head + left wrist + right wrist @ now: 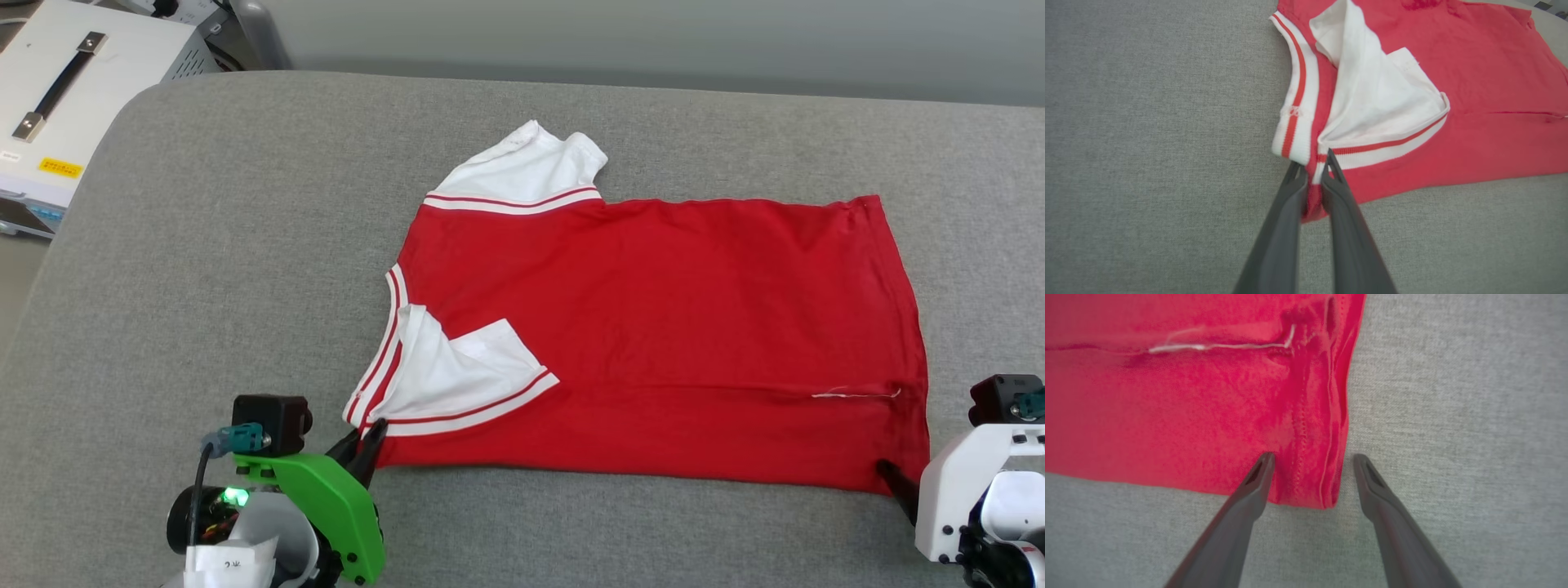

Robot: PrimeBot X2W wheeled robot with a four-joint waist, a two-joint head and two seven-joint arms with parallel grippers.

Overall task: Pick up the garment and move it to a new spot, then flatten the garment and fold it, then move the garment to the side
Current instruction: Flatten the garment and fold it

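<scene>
At the garment [1474, 134] corner, the left claw [1312, 161] pinches red cloth.

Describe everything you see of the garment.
The garment is a red shirt with white short sleeves and red-striped white trim. It lies flat, plain side up, on the grey padded surface, neck end left, hem right; the near sleeve is folded onto the body. The left gripper is shut on its near neck-end corner; the open right gripper straddles the near hem corner.

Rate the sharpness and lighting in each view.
Head view: even, soft light, the garment sharp. Left wrist view: fabric crisp, left pincer softening toward the bottom edge. Right wrist view: garment soft and oversaturated, right pincer tips sharper.
</scene>
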